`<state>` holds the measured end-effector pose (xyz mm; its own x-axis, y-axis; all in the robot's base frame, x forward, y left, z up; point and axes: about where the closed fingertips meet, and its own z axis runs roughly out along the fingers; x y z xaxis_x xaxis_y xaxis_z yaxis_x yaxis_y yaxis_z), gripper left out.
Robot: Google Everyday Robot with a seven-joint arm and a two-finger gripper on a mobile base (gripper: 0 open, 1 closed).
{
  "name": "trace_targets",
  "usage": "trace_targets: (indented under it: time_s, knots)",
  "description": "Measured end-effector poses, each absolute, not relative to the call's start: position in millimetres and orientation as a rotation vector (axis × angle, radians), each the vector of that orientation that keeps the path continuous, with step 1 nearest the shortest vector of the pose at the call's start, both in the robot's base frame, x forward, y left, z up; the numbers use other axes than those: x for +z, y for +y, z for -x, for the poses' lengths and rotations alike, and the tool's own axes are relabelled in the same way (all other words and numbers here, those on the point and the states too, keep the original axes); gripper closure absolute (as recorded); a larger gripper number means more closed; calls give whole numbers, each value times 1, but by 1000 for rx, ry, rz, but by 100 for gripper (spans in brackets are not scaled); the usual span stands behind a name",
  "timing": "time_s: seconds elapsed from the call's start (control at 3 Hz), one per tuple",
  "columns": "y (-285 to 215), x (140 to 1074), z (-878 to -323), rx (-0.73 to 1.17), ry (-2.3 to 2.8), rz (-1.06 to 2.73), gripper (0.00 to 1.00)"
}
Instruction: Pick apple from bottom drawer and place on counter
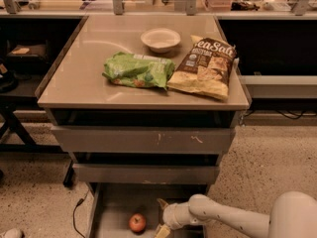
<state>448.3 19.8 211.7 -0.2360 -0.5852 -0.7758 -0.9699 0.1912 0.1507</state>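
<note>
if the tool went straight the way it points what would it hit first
Probably the apple: the tool, open inside the bottom drawer, points straight at it with nothing between. Depth is unclear, so it could pass just beside.

Tool (159, 216) in the bottom drawer (113, 208), jaws apart, just beside the apple (137, 222) (not touching it), counter (74, 83) above
</note>
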Motion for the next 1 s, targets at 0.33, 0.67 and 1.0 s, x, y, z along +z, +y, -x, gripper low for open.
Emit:
trace_targets:
  time_s: [0.33, 0.67, 1.0]
  knots:
    - [41, 197, -471, 906, 1872, 1433, 0]
    - [41, 197, -471, 906, 1873, 1433, 0]
    - [52, 185, -477, 906, 1851, 1407, 0]
